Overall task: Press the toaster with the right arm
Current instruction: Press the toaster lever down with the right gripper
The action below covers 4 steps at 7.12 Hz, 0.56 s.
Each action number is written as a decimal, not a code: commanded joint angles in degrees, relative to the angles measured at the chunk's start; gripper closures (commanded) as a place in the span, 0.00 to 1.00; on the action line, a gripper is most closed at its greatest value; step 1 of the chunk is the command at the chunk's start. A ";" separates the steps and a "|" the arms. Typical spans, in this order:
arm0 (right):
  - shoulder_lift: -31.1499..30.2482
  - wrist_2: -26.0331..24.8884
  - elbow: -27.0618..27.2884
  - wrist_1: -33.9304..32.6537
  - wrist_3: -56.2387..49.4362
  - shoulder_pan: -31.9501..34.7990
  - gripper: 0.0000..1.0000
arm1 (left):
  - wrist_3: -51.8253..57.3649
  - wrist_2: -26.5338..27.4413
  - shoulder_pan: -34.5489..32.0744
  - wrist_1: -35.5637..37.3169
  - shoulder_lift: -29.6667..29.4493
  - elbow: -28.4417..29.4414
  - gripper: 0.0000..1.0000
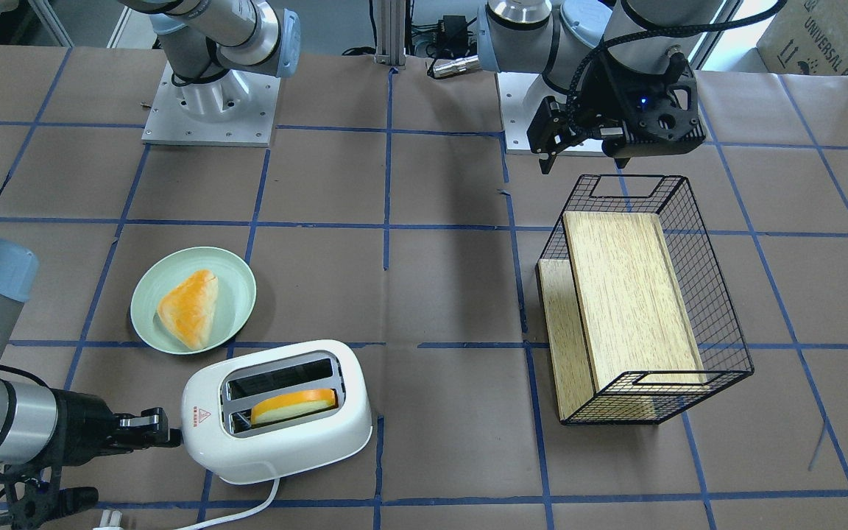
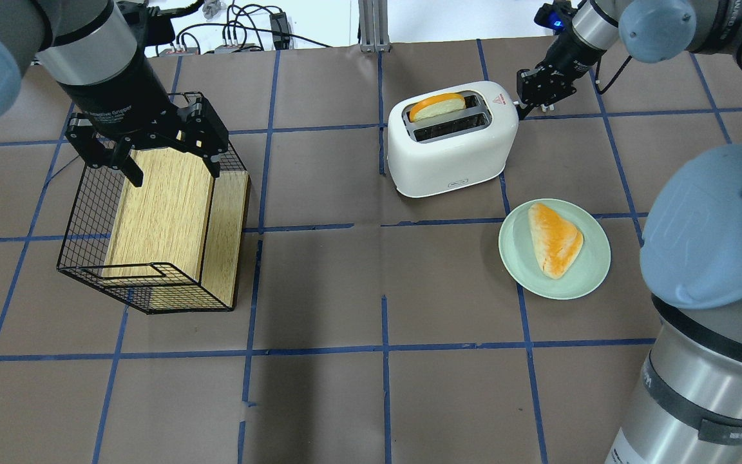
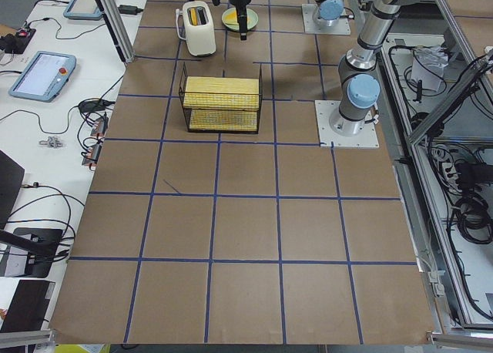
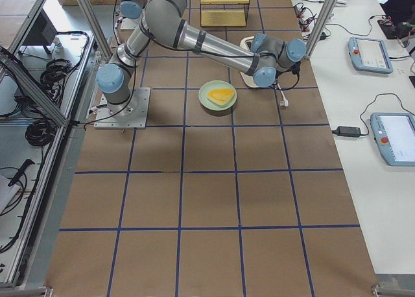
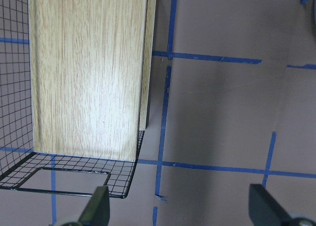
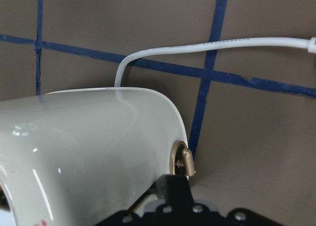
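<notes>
The white toaster (image 1: 284, 449) stands near the table's far edge, a bread slice (image 1: 295, 405) sticking up from one slot. It also shows in the overhead view (image 2: 448, 161). My right gripper (image 1: 163, 430) is at the toaster's end with the red triangle sticker (image 1: 202, 417), fingers together and touching the casing. It also shows in the overhead view (image 2: 522, 108). In the right wrist view the fingertip (image 6: 173, 186) sits against the small lever knob (image 6: 185, 159) on the toaster (image 6: 89, 147). My left gripper (image 2: 171, 154) hangs open above the wire basket (image 2: 87, 212), holding nothing.
A pale green plate (image 1: 236, 280) with a golden pastry (image 1: 188, 305) lies beside the toaster. The toaster's white cord (image 1: 247, 511) trails along the table edge to a loose plug (image 1: 107, 519). The black wire basket (image 1: 718, 309) holds wooden boards (image 1: 630, 294).
</notes>
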 commanded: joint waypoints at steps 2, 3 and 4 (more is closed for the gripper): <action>0.49 0.00 -0.03 -0.03 -0.07 -0.08 0.98 | 0.00 0.00 0.00 0.00 0.07 0.00 0.00; 0.58 0.00 -0.03 -0.03 0.02 -0.08 0.98 | 0.00 0.00 0.00 0.00 -0.01 0.00 0.00; 0.67 0.00 -0.03 -0.03 0.02 -0.08 0.98 | 0.00 0.00 0.00 0.09 -0.01 0.00 0.00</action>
